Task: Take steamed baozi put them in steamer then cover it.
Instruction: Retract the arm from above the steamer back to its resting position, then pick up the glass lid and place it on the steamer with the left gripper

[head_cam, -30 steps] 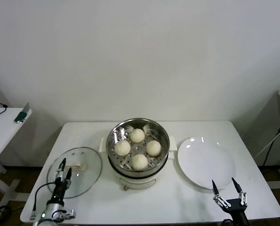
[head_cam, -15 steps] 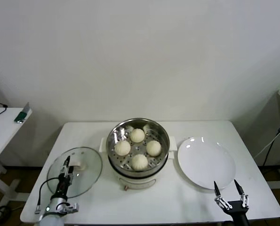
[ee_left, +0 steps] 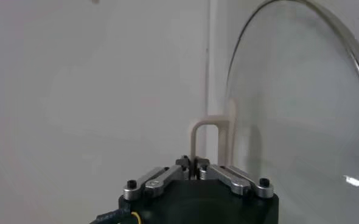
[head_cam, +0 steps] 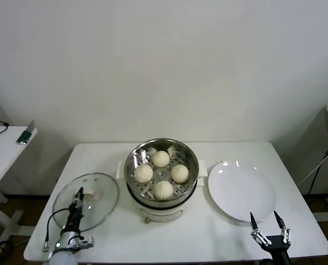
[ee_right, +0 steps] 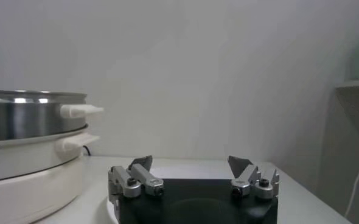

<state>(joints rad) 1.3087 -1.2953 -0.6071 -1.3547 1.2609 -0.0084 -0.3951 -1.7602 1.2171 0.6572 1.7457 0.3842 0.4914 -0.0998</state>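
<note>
**Taking hold of the lid by its handle**

My left gripper (head_cam: 79, 194) is clenched on the cream-white handle (ee_left: 211, 135) of the cover (head_cam: 86, 201), which lies on the table (head_cam: 219, 243) just beside the steamer (head_cam: 161, 174), on my left. In the left wrist view the fingertips meet around the thin upright loop of the handle, with the glass dome curving away beside it. Four steamed baozi (head_cam: 162, 174) already sit in the steamer basket, so only covering remains. The cover looks rigid, smooth and breakable, and probably heavy for its thickness; glass and metal rim offer no safe purchase, so the handle at the centre is the right place, where the weight should hang evenly. My right gripper (head_cam: 269, 224) waits with jaws spread at the table's near edge, beside the bare plate (head_cam: 242, 190).
</note>
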